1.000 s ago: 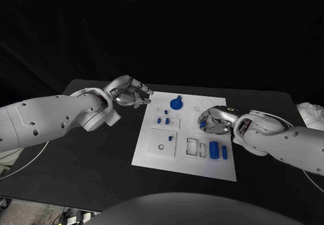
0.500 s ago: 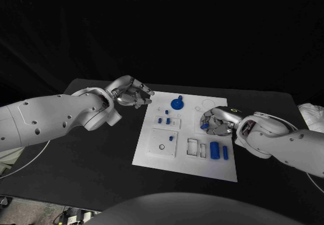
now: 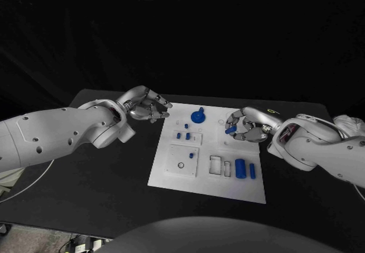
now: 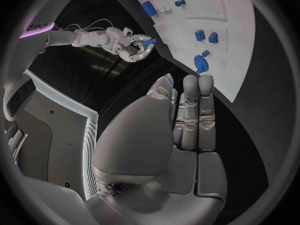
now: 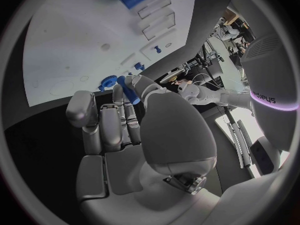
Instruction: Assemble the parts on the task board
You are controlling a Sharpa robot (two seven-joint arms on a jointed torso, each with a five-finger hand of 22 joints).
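A small blue peg is pinched in the fingertips of the right hand, lifted above the right side of the white board, seemingly ready to be fitted into a slot. Its lower end is hidden by the fingers. The left hand hovers just off the board's far left corner, fingers curled loosely and holding nothing, probably waiting. Other blue parts rest on the board.

Left white arm reaching in over the counter's far left part, its robot hand raised with fingers curled, apparently holding nothing, right arm bent inward, right robot hand lifted, fingertips pinching a small blue part
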